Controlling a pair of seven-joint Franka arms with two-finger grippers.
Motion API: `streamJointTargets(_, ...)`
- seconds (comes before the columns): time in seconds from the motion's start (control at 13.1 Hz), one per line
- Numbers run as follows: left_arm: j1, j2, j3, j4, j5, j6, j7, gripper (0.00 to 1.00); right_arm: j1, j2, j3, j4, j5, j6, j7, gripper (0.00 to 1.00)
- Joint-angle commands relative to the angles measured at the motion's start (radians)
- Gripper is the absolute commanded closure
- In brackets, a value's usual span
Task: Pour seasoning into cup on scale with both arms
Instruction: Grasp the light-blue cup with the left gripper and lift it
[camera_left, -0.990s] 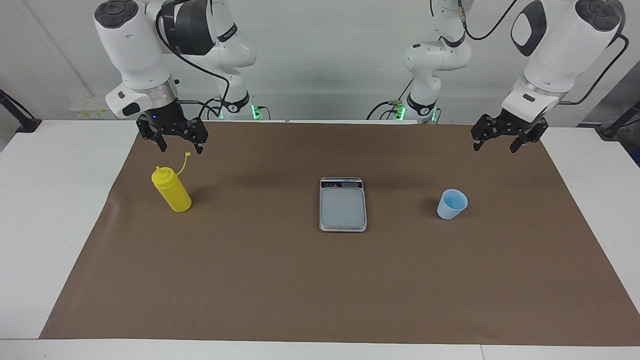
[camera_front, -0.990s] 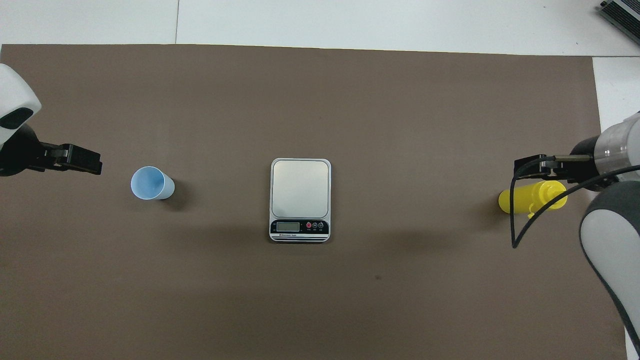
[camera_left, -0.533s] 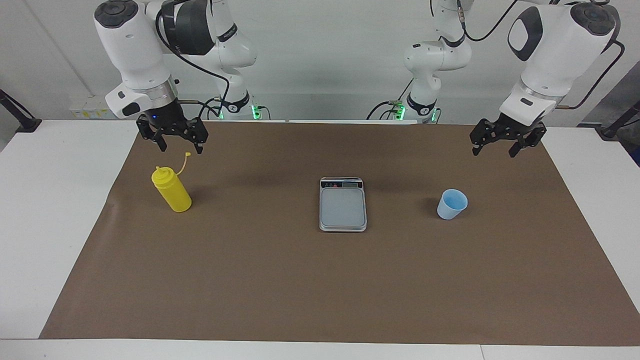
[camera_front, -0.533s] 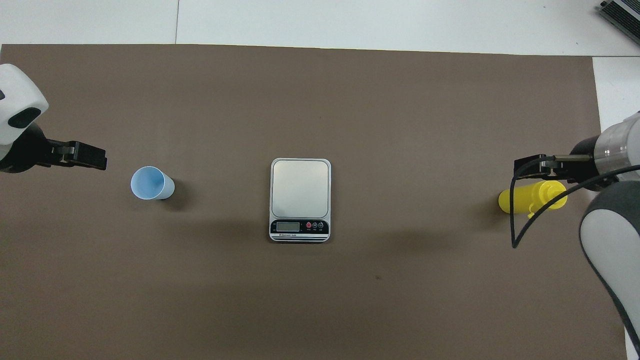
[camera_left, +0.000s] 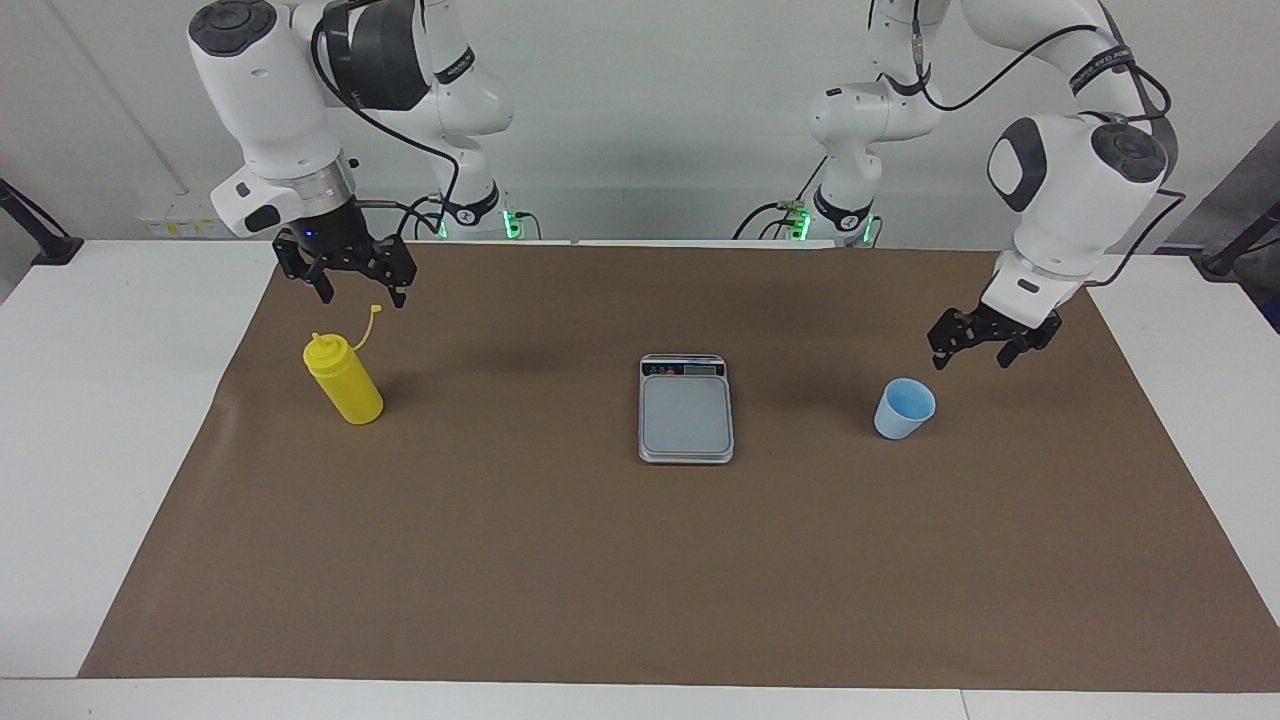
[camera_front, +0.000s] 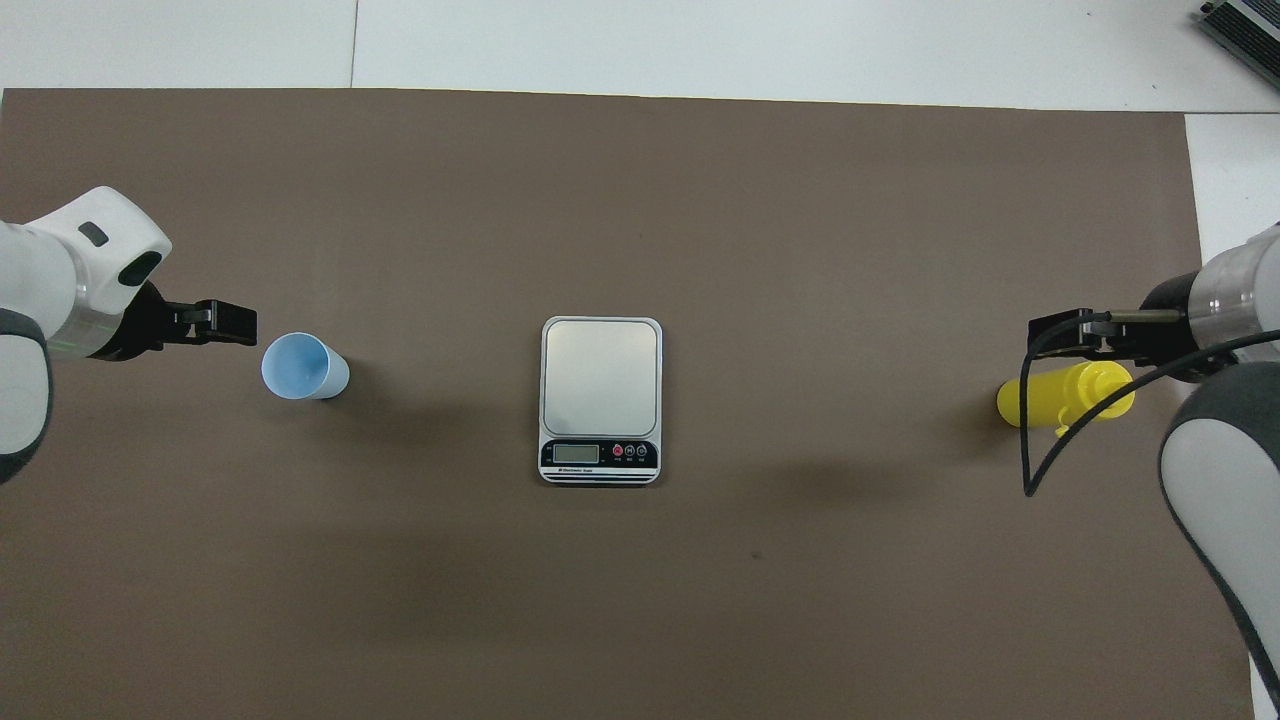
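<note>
The yellow seasoning bottle (camera_left: 343, 382) stands upright on the brown mat toward the right arm's end, its tethered cap hanging open; it also shows in the overhead view (camera_front: 1040, 400). My right gripper (camera_left: 362, 298) is open and empty, hovering above the bottle; it shows in the overhead view too (camera_front: 1050, 335). The pale blue cup (camera_left: 905, 408) stands upright on the mat toward the left arm's end, apart from the scale (camera_left: 686, 410). My left gripper (camera_left: 968, 360) is open and empty, well above the mat close beside the cup (camera_front: 300, 367), not touching it. The scale's plate (camera_front: 600, 375) is bare.
A brown mat (camera_left: 600, 580) covers most of the white table (camera_left: 110, 420). The scale's display strip (camera_front: 598, 453) faces the robots. A dark device corner (camera_front: 1245, 25) lies at the table's far edge.
My left arm has come down and moved in toward the cup, its gripper still open. The right arm, the bottle, the cup and the scale have not moved.
</note>
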Motion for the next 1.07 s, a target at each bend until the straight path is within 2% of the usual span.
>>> streamJointTargets(0.0,-0.010,-0.031,-0.004,-0.134,0.006,0.149,-0.053,0.00,-0.012,-0.022,0.005,-0.023,0.003,0.006,-0.013,0.00)
streamJointTargets(0.61,0.021,-0.008,-0.004,-0.254,0.000,0.364,-0.088,0.00,-0.012,-0.022,0.005,-0.023,0.003,0.006,-0.013,0.00)
streamJointTargets(0.99,0.004,0.026,-0.004,-0.291,-0.001,0.419,-0.144,0.00,-0.012,-0.022,0.005,-0.023,0.003,0.006,-0.013,0.00)
